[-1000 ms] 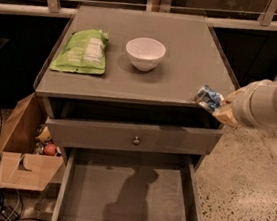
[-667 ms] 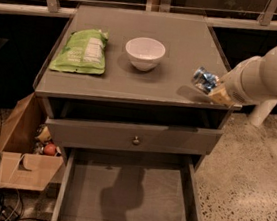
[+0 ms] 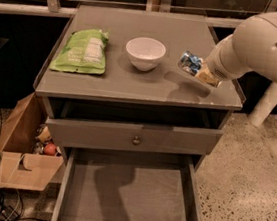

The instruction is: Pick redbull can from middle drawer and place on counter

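Pinching the slim silver-blue redbull can, tilted, in the fingers of the cream gripper over the flat grey counter, right side; next, lowering upright, releasing.

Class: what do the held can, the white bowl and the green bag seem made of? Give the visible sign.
Redbull can, held by the gripper above the right side of the counter: probably shiny metal, blue-silver glints. White bowl: glazed ceramic or plastic, smooth sheen. Green bag: likely thin plastic film, creased.
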